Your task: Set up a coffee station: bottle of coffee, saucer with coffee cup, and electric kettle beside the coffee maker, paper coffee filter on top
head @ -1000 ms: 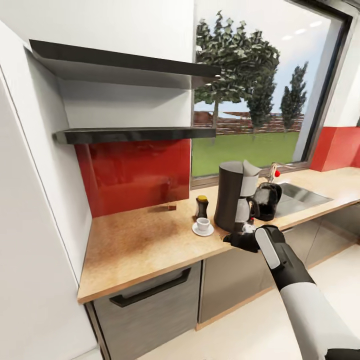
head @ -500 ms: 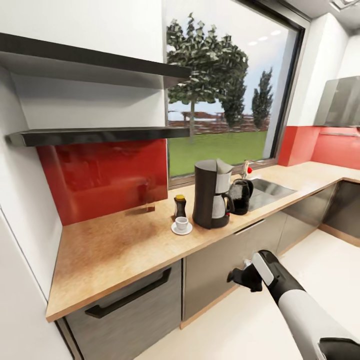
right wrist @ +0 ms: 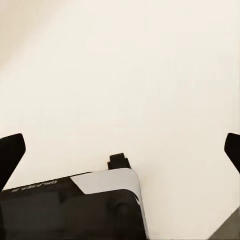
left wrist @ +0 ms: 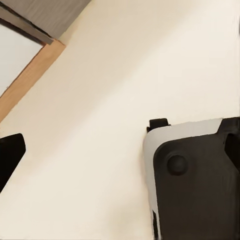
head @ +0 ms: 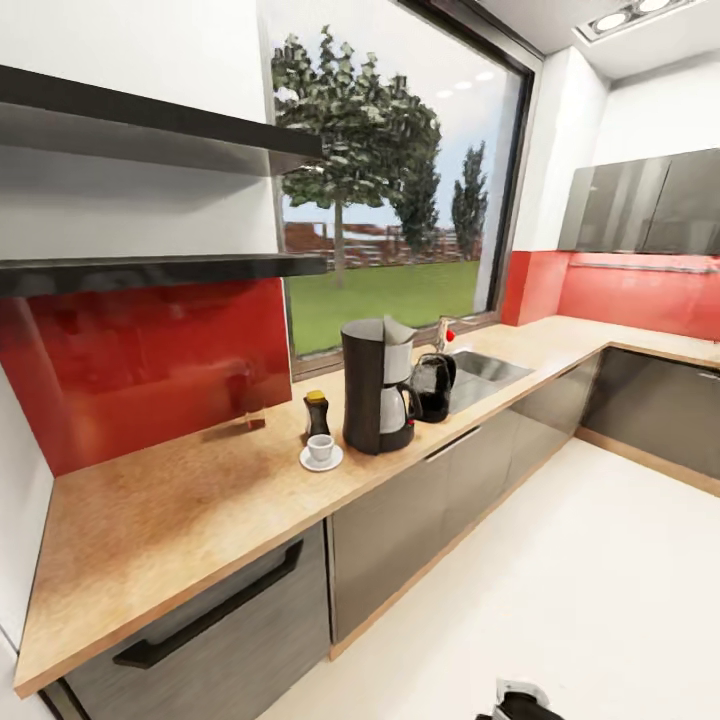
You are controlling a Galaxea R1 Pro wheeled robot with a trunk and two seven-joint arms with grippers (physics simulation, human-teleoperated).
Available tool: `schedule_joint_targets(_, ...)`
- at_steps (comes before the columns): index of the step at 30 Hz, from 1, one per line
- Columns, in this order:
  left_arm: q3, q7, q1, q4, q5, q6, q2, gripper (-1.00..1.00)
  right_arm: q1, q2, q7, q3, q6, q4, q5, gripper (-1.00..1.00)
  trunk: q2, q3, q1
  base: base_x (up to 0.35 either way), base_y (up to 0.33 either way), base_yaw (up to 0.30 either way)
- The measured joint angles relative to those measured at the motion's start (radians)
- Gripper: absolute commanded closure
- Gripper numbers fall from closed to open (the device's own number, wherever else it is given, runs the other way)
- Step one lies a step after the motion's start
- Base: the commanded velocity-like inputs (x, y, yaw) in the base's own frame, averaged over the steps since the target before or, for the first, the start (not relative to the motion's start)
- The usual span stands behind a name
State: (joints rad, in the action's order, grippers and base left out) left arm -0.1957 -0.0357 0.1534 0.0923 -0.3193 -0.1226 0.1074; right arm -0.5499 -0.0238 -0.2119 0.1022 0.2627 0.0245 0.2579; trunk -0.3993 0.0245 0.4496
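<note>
Your right hand (right wrist: 120,150) hangs over the pale floor (right wrist: 125,65) with both fingertips spread wide, holding nothing. Your left hand (left wrist: 10,160) shows one dark fingertip over the same floor; its opening cannot be told. On the kitchen counter (head: 180,500), the coffee maker (head: 375,385) stands upright with the paper filter (head: 398,331) on top. The bottle of coffee (head: 317,412) and the cup (head: 321,447) on its saucer (head: 321,460) sit just beside it; the kettle (head: 433,386) stands on its other side.

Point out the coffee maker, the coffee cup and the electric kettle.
coffee maker (head: 365,385), head view, on its dark front body.
coffee cup (head: 321,448), head view, on the white cup's side, above the saucer.
electric kettle (head: 434,386), head view, on its black body.
</note>
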Motion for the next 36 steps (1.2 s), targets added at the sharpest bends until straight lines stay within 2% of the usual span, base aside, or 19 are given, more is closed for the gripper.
schedule_joint_targets(1,0.001,0.001,0.0,-0.008,0.062,-0.001,0.002,-1.0,0.052,-0.009,0.023,0.001,-0.01,-0.001,-0.012,-1.0,0.0,0.0,0.0,0.0,0.0,-0.3)
schedule_joint_targets(2,0.001,0.001,0.0,-0.01,0.09,-0.002,0.004,-1.0,0.091,-0.012,0.055,0.0,-0.017,-0.002,-0.019,-1.0,0.0,0.0,0.0,0.0,0.0,-0.3)
schedule_joint_targets(4,0.002,0.001,-0.001,-0.014,0.123,-0.003,0.007,-1.0,0.133,-0.014,0.139,0.001,-0.038,-0.002,-0.028,-1.0,0.0,0.0,0.0,0.0,0.0,-0.3)
schedule_joint_targets(6,0.003,0.001,-0.008,-0.016,0.137,-0.003,0.006,-1.0,0.163,-0.014,0.195,0.001,-0.07,-0.002,-0.031,-1.0,0.0,0.0,0.0,0.0,0.0,-0.3)
schedule_joint_targets(9,0.003,0.001,-0.017,-0.018,0.144,-0.003,0.003,-1.0,0.203,-0.015,0.232,0.002,-0.11,-0.001,-0.034,-1.0,0.0,0.0,0.0,0.0,0.0,-0.3)
schedule_joint_targets(17,0.005,0.004,-0.042,-0.021,0.143,0.0,0.008,-1.0,0.239,-0.015,0.236,0.003,-0.114,-0.003,-0.034,-1.0,0.0,0.001,0.0,0.0,0.0,-0.258)
schedule_joint_targets(36,0.007,0.004,-0.046,-0.021,0.142,0.014,0.003,-1.0,0.257,-0.016,0.233,0.003,-0.116,-0.001,-0.033,-1.0,0.0,0.001,0.0,0.0,0.0,-0.01)
